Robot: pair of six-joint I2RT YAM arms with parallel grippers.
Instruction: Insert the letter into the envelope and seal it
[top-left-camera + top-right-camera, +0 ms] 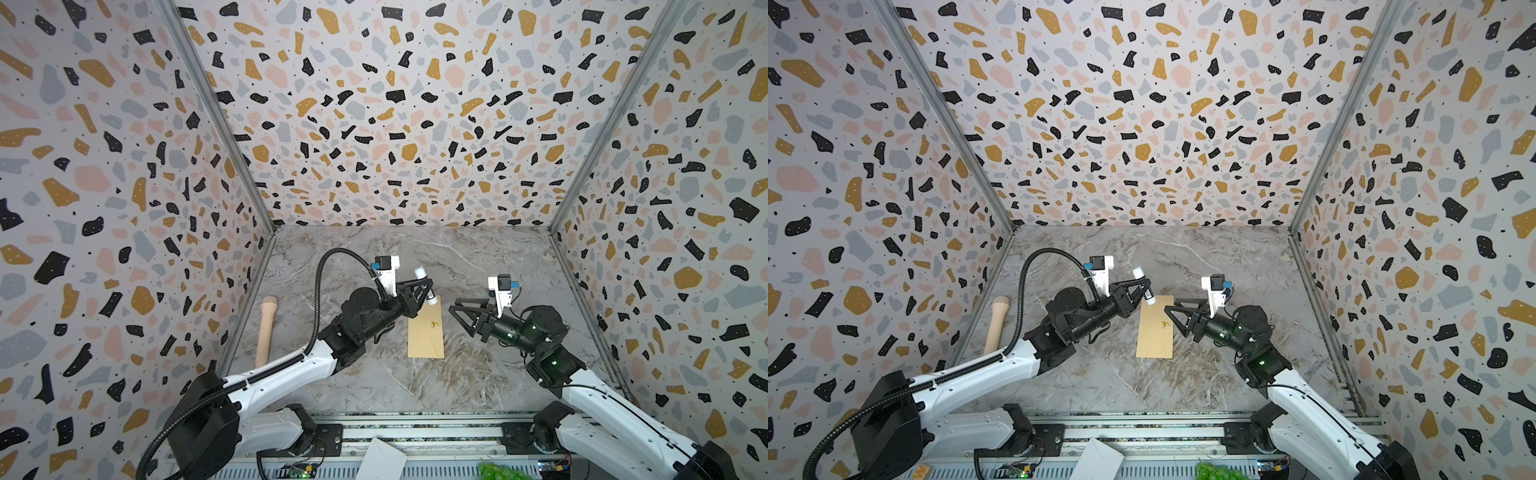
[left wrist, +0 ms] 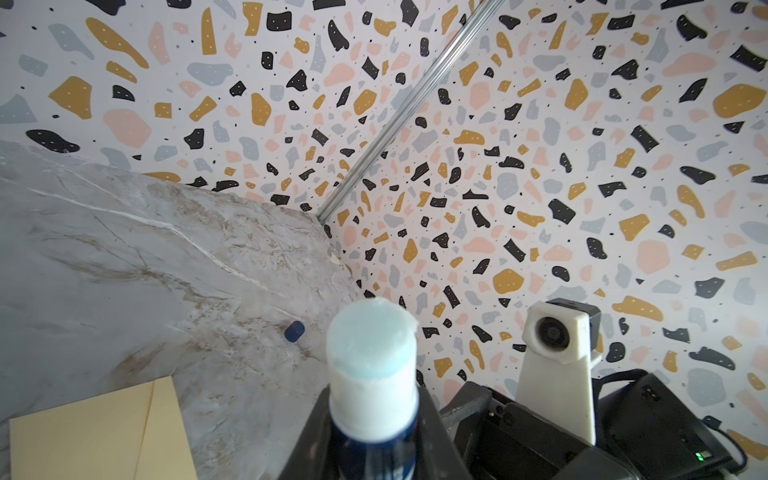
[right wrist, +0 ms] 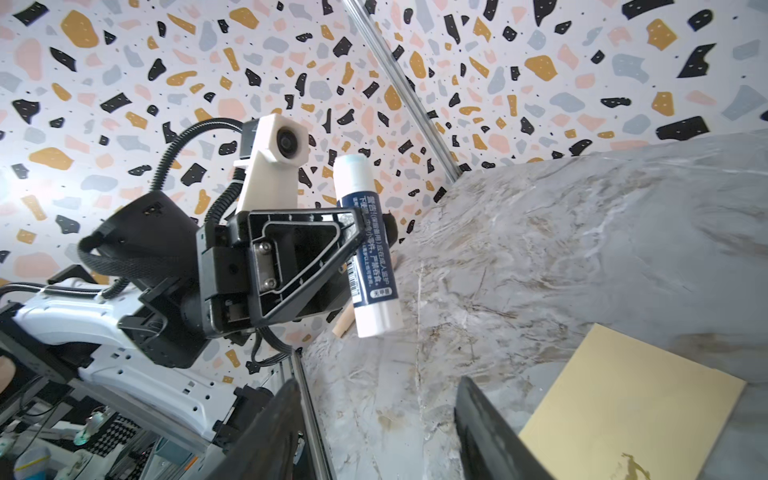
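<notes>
The only readable writing is on the glue stick [image 3: 368, 249], seen in the right wrist view. White Chinese characters run lengthwise along its dark blue label. They begin with 警告 and include 严禁吞食; the rest is too fine to read with certainty. A white oval near the base appears to read 无甲醛. A barcode sits at the label's edge, its digits illegible.

The tan kraft-paper envelope [image 1: 426, 336] is lying on the grey marble tabletop [image 1: 457, 257], the white-and-blue glue stick [image 1: 424, 282] hanging over its far left corner, the beige wooden rod [image 1: 266, 328] lying beside the left wall [image 1: 124, 249].
</notes>
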